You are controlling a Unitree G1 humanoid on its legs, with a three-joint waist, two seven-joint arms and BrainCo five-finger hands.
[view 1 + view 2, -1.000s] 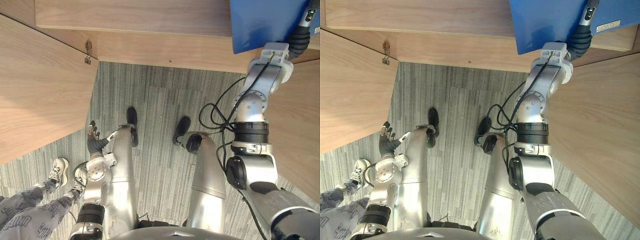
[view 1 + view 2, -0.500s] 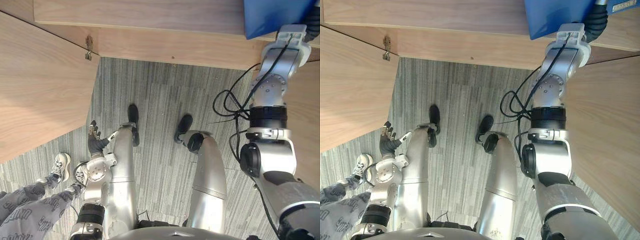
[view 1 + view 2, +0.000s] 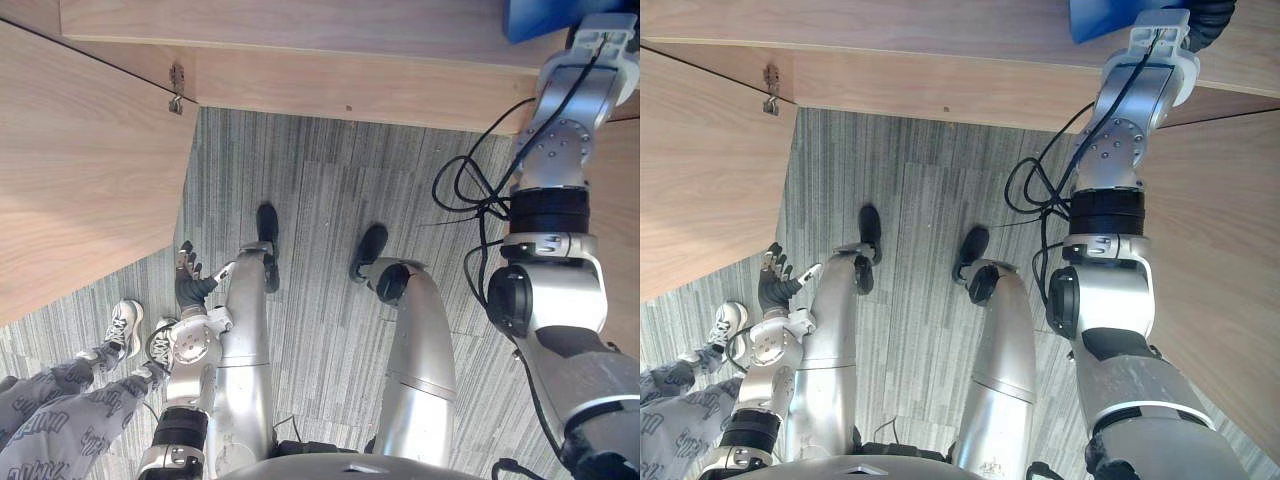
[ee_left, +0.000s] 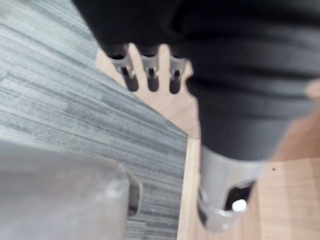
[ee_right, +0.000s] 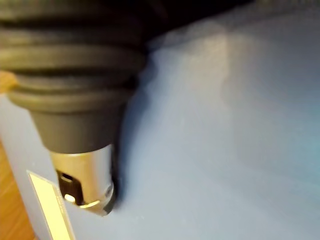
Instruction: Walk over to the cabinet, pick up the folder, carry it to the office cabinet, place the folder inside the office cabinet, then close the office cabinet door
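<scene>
While facing the open office cabinet (image 3: 300,90) across grey carpet (image 3: 320,190), judging the walk, the pick-up and the carry as done and the placing as under way. Noting two wood doors, left door (image 3: 80,170) and right door (image 3: 1225,260), swung wide to either side, so reckoning the closing as not yet begun. Logging the blue folder (image 3: 1105,15) raised at the top edge of the head views, over the cabinet's front edge and apparently going in, not yet let go. Reading the right hand (image 5: 75,85) as pinching the folder in the right wrist view, with a silver finger (image 5: 85,185) pressed flat on the blue cover beside a pale label strip (image 5: 47,205), other fingers hidden. Finding the left hand (image 3: 190,285) hanging low at the side, carrying nothing, fingers (image 4: 152,80) straight and loose in the left wrist view. Judging as left to do: setting the folder down inside, releasing, drawing the arm clear, shutting the door. Counting, big to small: one cabinet; two door panels; one person (image 3: 50,440) standing by at lower left in grey patterned trousers; one folder; two robot hands; two pale sneakers (image 3: 122,325); one metal hinge (image 3: 176,88) at the left door's corner.
</scene>
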